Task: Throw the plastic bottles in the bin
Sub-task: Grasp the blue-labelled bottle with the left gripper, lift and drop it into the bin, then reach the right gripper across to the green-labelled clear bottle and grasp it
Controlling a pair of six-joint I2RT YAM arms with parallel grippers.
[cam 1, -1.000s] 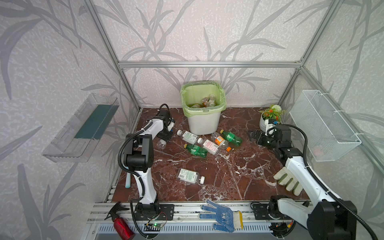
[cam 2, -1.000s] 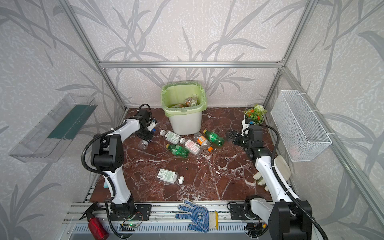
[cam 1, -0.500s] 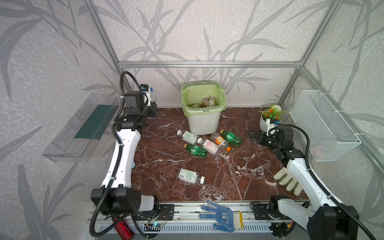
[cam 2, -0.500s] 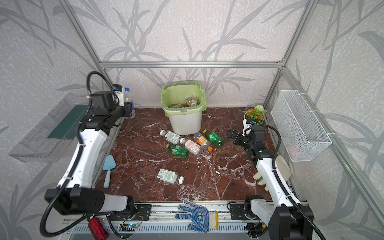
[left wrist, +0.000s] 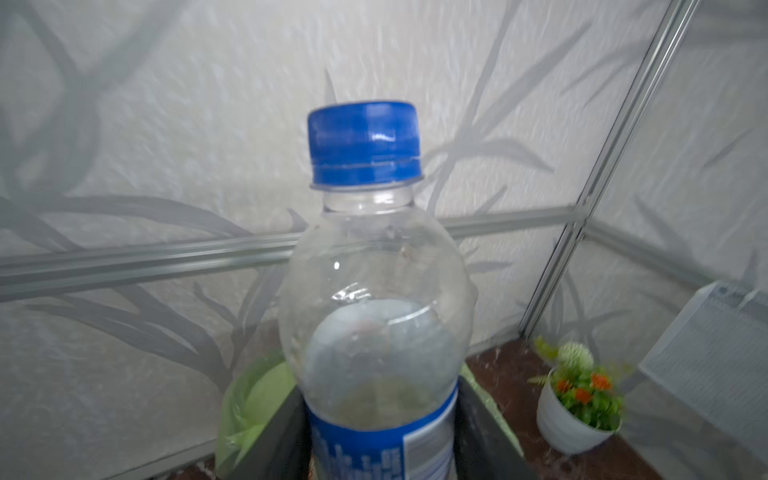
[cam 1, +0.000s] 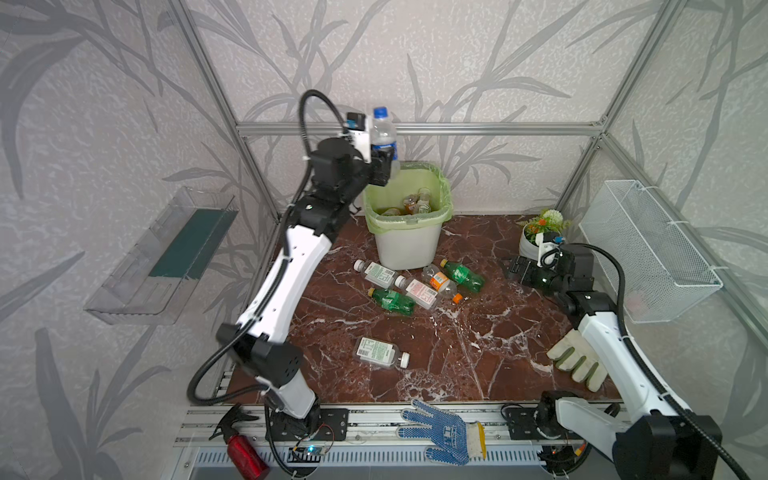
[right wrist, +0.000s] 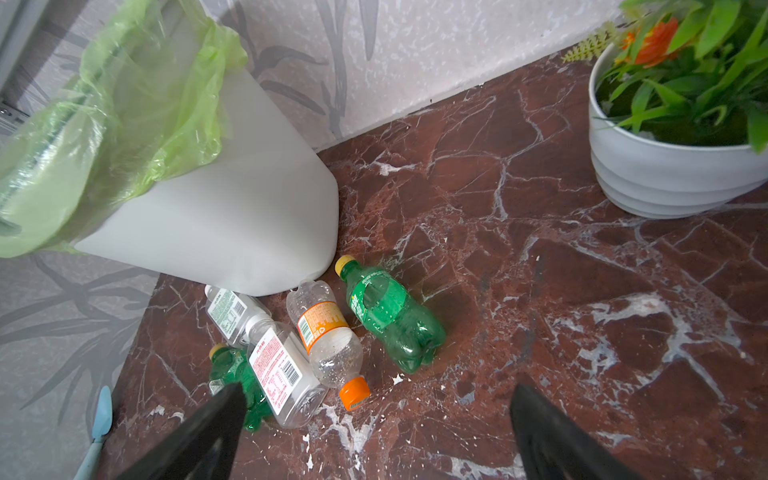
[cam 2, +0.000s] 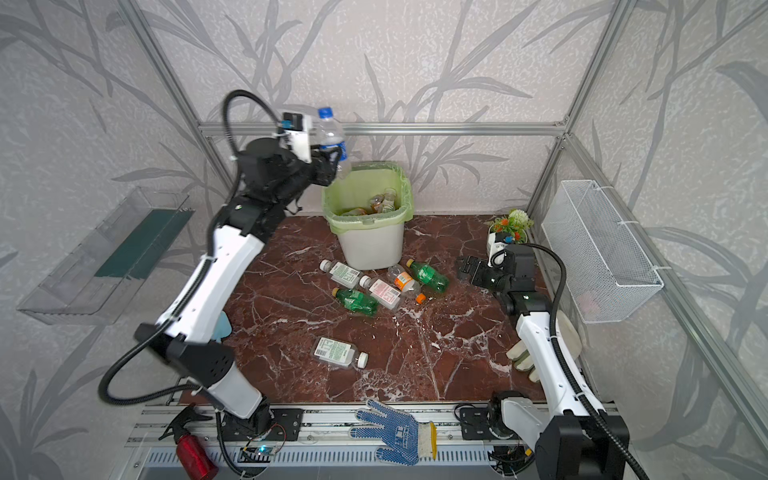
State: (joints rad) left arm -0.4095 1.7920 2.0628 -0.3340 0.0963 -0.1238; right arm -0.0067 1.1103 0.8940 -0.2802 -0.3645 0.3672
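The left gripper (cam 1: 384, 166) has risen from the floor beside the bin (cam 1: 409, 249) and is now carrying the blue-capped bottle (cam 1: 383, 131) upright just above the bin's rim, so a drop is becoming possible. Its jaws are flanking the bottle's label, but whether they are still clamping cannot be told. The right gripper (cam 1: 515, 270) is hovering wide open and empty near the bin, facing the plastic bottles (cam 1: 419, 286) lying at the bin's foot.

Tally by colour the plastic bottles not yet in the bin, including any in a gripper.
Green bottles on the table: 2
Clear bottles on the table: 4
Clear blue-capped bottle in the left gripper: 1
Total: 7
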